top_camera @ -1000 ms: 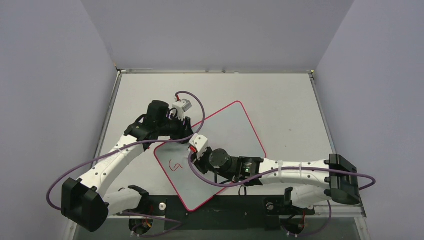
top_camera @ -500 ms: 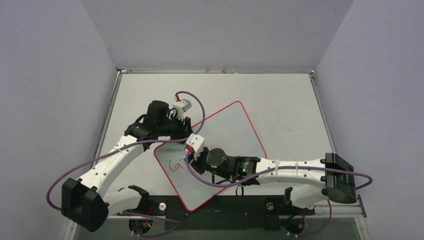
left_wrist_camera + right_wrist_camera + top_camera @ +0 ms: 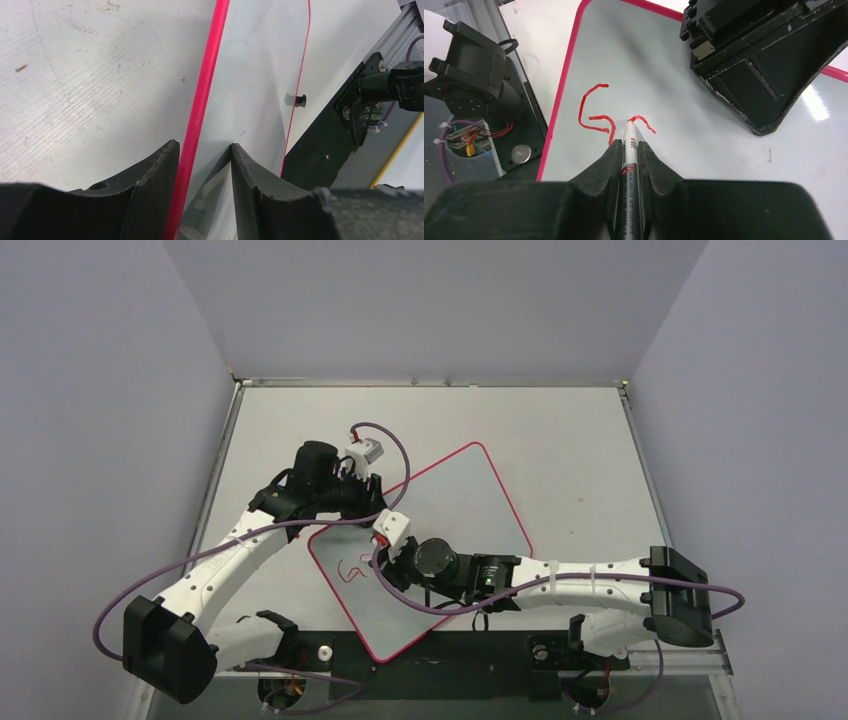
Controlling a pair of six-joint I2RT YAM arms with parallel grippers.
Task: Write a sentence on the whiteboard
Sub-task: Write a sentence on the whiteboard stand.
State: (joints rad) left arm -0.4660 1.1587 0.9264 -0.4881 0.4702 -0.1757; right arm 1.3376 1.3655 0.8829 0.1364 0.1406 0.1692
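2 curvy red strokes, glossy whiteboard

The marker sits in the right end effector, tip on the whiteboard — the sentence just ahead-left; the left end effector straddles the board's edge.

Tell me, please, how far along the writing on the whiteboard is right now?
Done: the sentence so far is one red letter, a G, on the whiteboard. In hand: the right gripper is shut on the marker, its tip on the board at a short second stroke; the left gripper, jaws open, straddles the red frame. Left: nearly everything; the board is mostly blank.
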